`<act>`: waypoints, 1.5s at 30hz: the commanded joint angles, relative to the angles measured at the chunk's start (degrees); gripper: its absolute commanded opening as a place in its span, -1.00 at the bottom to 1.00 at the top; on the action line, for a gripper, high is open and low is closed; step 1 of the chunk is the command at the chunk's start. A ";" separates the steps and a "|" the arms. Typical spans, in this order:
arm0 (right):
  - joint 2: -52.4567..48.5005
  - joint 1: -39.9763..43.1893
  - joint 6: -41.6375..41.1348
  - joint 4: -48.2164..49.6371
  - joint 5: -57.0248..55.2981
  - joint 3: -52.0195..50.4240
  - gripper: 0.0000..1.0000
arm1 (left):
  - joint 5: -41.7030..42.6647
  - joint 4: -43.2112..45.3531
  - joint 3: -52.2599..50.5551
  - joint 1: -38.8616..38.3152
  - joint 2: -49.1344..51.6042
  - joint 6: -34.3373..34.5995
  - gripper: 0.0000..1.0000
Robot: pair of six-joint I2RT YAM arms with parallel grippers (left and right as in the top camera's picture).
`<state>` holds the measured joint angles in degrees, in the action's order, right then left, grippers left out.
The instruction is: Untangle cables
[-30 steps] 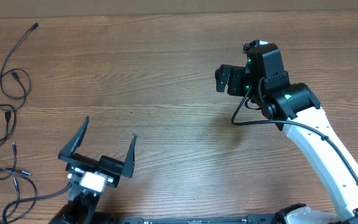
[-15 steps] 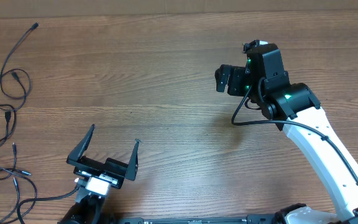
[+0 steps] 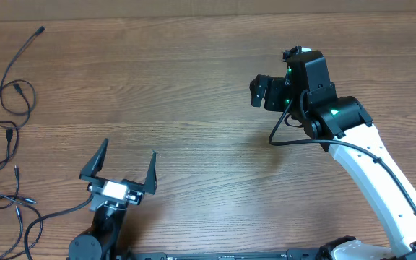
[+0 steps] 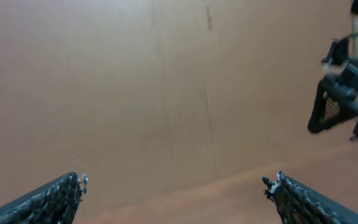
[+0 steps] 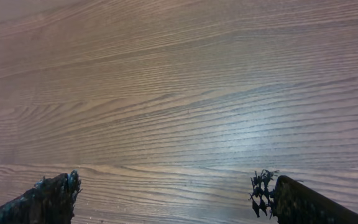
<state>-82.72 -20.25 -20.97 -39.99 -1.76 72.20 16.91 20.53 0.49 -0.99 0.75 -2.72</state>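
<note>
Overhead view: cables [image 3: 9, 137] sprawl along tabletop [image 3: 193, 87] edge, strands crossing, untouched; left hand [image 3: 129, 149] and right hand [image 3: 260, 92] splayed, empty. Untangling apparently unfinished.

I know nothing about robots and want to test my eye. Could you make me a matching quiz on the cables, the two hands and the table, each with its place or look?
Things:
1. cables
2. left hand
3. right hand
4. table

Descriptions:
A. open, over the table's right half
B. brown wood grain
C. thin, black, strewn at the left edge
D. open, near the front, closest to the cables

Pairs: 1-C; 2-D; 3-A; 4-B
</note>
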 commanded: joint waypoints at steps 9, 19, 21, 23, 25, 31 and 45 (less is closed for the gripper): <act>1.38 0.13 0.22 0.17 -0.55 1.18 1.00 | -2.05 -10.69 -0.22 1.77 -0.59 -0.66 0.99; 1.38 0.13 0.22 0.17 -0.55 1.18 1.00 | -8.70 -22.27 -0.22 1.77 -0.59 3.39 0.99; 1.38 0.13 0.22 0.17 -0.55 1.18 1.00 | -9.88 -24.22 -0.22 1.77 -0.59 4.55 0.99; 1.38 0.13 0.22 0.17 -0.55 1.18 0.99 | -10.54 -24.59 -0.22 1.77 -0.59 5.35 0.99; 1.38 0.13 0.22 0.17 -0.55 1.18 0.99 | -10.60 -24.59 -0.22 1.77 -0.59 5.38 0.99; 1.38 0.13 0.22 0.17 -0.55 1.18 1.00 | -11.23 -24.83 -0.22 1.77 -0.59 5.99 0.99; 1.38 0.13 0.22 0.17 -0.55 1.18 1.00 | -12.61 -24.70 -0.22 1.73 -0.59 7.02 0.99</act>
<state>-82.72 -20.25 -20.93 -39.99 -1.76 72.20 5.26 -3.92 0.49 0.43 0.69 3.11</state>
